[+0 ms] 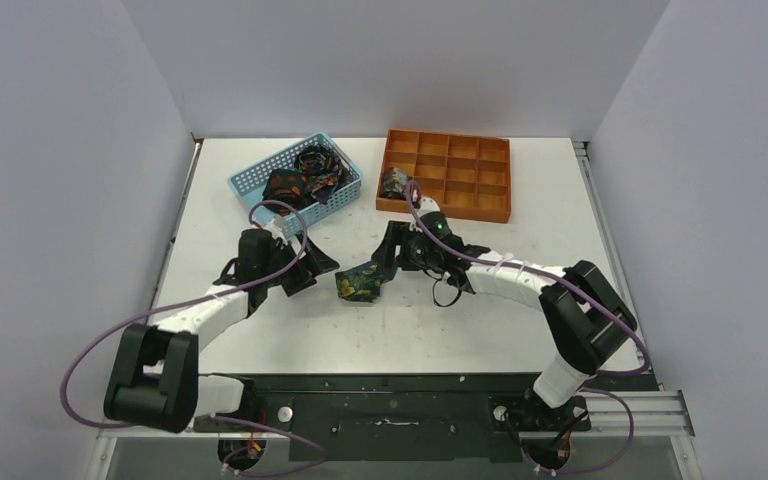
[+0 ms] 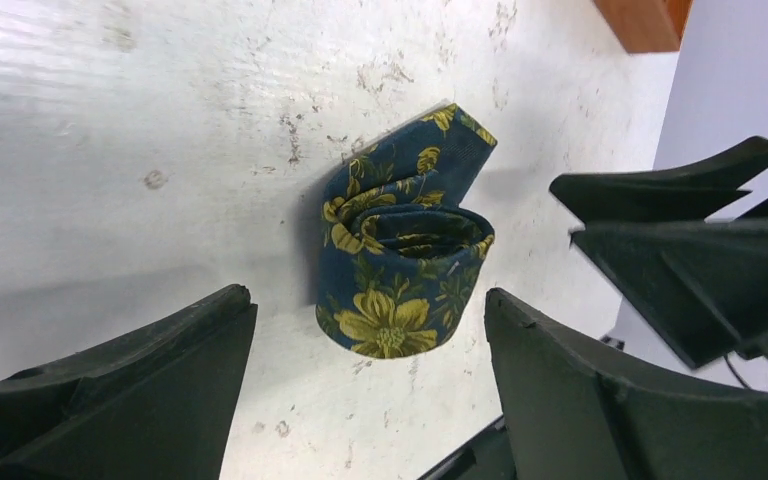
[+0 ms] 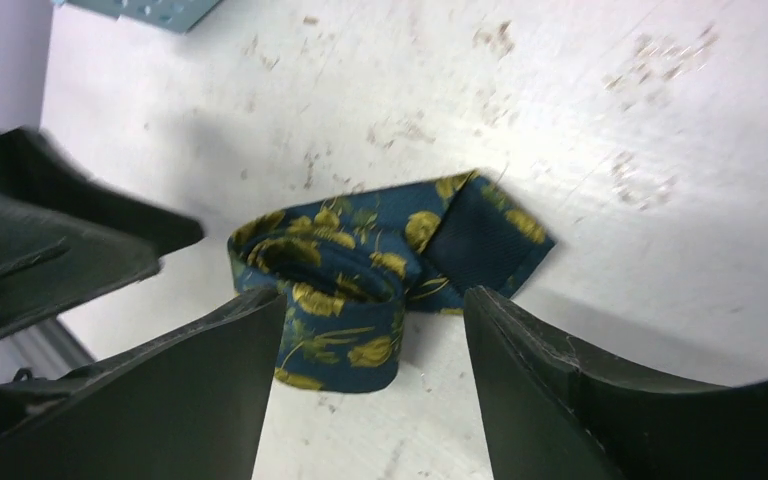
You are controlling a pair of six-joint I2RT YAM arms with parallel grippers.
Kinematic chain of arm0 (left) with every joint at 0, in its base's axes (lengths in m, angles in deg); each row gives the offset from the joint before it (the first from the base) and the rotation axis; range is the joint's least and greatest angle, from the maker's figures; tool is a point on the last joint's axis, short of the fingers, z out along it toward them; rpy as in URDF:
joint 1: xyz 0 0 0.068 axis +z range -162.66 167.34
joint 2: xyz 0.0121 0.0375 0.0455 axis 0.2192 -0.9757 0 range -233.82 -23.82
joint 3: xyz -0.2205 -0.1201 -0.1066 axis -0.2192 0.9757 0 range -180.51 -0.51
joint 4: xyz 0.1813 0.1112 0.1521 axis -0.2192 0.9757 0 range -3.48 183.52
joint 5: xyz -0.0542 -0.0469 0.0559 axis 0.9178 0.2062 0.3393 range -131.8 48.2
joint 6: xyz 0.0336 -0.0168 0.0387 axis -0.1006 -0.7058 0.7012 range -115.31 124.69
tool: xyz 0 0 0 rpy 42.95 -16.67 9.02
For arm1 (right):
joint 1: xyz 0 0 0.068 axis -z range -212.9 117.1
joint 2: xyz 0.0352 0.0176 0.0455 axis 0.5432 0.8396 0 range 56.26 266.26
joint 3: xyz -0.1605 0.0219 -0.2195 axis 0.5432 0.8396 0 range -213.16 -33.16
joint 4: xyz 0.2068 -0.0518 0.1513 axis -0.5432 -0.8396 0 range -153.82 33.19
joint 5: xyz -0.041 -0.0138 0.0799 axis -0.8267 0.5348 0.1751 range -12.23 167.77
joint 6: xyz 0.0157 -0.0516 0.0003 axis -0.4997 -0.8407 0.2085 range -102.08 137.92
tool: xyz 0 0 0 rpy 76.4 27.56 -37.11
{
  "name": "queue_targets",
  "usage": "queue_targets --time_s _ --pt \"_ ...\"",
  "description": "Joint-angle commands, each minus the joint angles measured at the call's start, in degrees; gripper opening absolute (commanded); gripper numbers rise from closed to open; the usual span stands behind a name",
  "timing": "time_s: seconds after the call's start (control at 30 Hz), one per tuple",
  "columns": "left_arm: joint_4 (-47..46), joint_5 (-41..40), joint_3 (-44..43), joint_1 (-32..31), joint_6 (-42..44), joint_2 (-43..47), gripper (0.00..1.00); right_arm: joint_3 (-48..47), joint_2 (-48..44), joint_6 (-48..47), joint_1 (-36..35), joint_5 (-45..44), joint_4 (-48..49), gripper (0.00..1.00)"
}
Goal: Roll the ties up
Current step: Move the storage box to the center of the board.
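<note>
Our loosely rolled tie [image 2: 400,260] on the bench [image 2: 110,150], our left tool [image 2: 365,305] and right tool [image 3: 372,298] both wide, flanking it

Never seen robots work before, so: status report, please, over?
Both open: left gripper, right gripper, flanking floral tie. Tie rolled, tip sticking out, loose on table. Nothing in the way.

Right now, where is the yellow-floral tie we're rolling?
The tie lies on the table, centre of the top view, rolled, between the open left gripper and right gripper, nearer than the blue basket and orange tray.
</note>
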Motion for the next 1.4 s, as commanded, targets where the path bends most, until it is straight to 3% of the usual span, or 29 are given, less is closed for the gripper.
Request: queue_targets --time_s 0.0,0.17,0.33,0.67,1.1,1.37 --pt "7.3 -11.5 2.6 -1.2 -2.0 11.8 0.81 -6.2 -0.5 -6.3 1.6 -8.3 -5.9 0.65" --pt "10.8 -18.0 9.1 -4.0 -7.0 22.9 0.77 -11.7 2.6 -6.8 5.0 -15.4 -6.7 0.64" --pt "10.0 -18.2 12.8 -4.5 -8.8 29.9 0.77 -22.7 8.0 -12.8 7.0 -27.3 -9.5 0.65" --pt "11.8 -15.1 13.5 -4.9 -7.4 32.3 0.77 -41.6 22.7 -19.6 14.5 -35.3 -22.6 0.62" --pt "17.6 -15.3 12.8 -5.6 -4.7 37.6 0.77 -41.5 30.3 -16.9 17.3 -30.3 -24.2 0.6" --pt "17.0 -16.8 13.7 -8.2 -4.5 39.4 0.76 -41.0 32.5 -17.2 16.9 -29.8 -24.5 0.42"
